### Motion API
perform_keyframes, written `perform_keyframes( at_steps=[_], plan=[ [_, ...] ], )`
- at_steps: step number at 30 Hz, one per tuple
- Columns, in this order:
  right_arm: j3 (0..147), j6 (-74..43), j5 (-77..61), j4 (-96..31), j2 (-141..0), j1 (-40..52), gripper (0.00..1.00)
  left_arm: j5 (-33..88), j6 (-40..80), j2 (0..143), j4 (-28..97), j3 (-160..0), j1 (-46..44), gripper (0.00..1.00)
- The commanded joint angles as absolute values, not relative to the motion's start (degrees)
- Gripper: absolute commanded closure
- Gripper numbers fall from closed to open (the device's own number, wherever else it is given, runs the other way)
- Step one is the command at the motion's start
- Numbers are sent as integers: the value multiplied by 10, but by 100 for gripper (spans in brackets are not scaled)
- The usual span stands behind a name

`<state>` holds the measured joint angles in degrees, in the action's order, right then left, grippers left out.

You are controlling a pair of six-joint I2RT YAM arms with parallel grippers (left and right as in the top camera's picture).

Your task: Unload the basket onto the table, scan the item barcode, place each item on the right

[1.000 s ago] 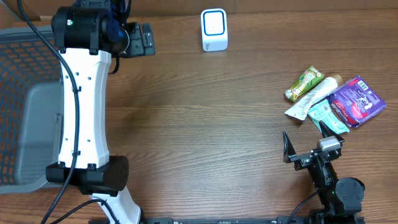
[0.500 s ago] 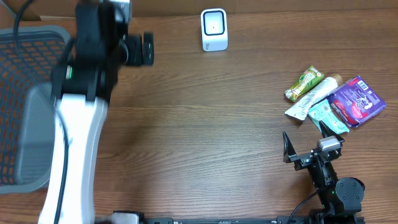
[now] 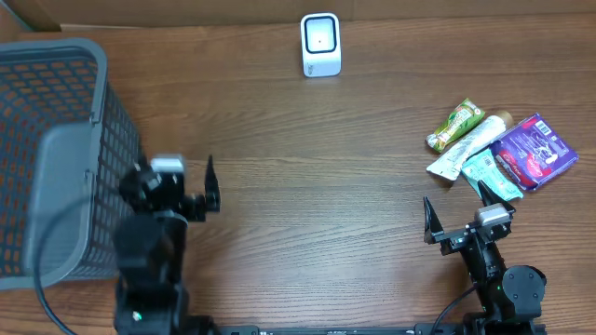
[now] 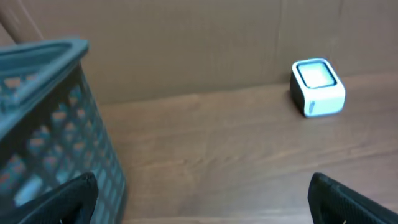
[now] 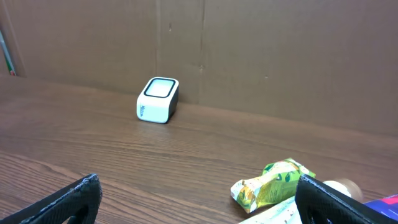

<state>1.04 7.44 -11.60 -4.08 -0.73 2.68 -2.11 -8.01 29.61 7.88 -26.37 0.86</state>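
Lower left of frame: my left gripper (image 3: 169, 177) sits spread wide, holds nothing | lower right: right gripper (image 3: 456, 199) same | scanner (image 3: 320, 44) top centre.

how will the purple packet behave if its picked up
The purple packet looks like thin glossy film, so probably light, floppy and a bit slippery. It lies against the teal packet, so lifting may nudge that one.

White scanner (image 3: 321, 44) stands far; packets (image 3: 503, 154), seemingly overlapping, lie right.

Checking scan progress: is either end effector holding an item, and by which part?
Nothing held: left end effector and right end effector both open, empty.
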Motion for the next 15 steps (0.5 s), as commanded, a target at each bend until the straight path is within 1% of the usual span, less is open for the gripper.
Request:
perform_keyframes(
  at_steps=[1, 5, 9, 15],
  plan=[
    [5, 69, -112, -37, -2, 29, 0, -14, -128, 230, 37, -187, 12, 0],
    [5, 69, -112, -37, -2, 29, 0, 1, -138, 164, -5, -106, 26, 0],
    [5, 69, -112, -37, -2, 29, 0, 15, -145, 112, -5, -59, 34, 0],
    [5, 69, -112, -37, -2, 29, 0, 15, -189, 39, 9, -11, 34, 0]
  ],
)
